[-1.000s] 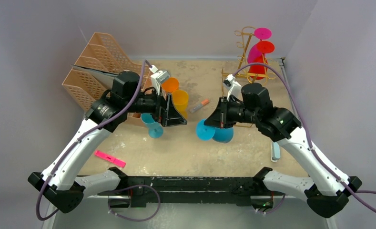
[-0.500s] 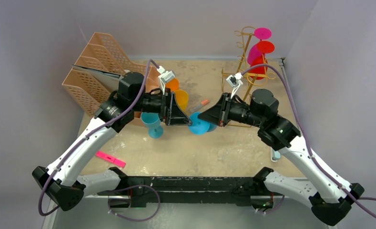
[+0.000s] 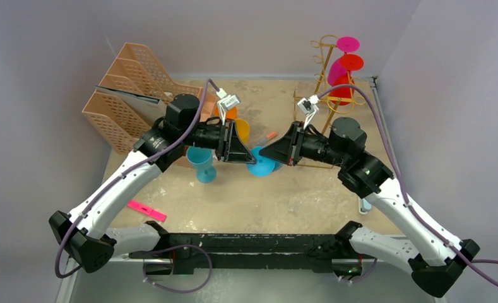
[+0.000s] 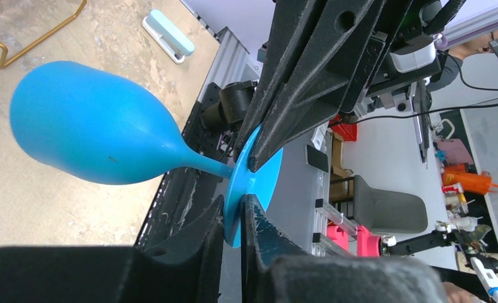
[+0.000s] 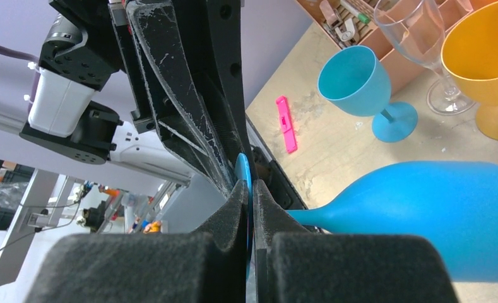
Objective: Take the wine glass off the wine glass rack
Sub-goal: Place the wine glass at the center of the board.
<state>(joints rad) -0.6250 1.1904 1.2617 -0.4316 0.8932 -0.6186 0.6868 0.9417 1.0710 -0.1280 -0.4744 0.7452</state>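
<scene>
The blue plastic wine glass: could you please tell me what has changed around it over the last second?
The right gripper carried the blue plastic wine glass leftward to mid-table; the left gripper swung right to meet it and closed on its foot; both now pinch it. The gold wire rack, its pink and red glasses and the standing blue glass stayed put.

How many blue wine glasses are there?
2 blue wine glasses: one sideways, base pinched by left gripper and right gripper; one standing by the peach organiser. Arms may hide more.

You see the blue wine glass [image 3: 260, 168] tipped sideways at mid-table; the gold wire rack [image 3: 324, 63] stands upright, far right.
</scene>
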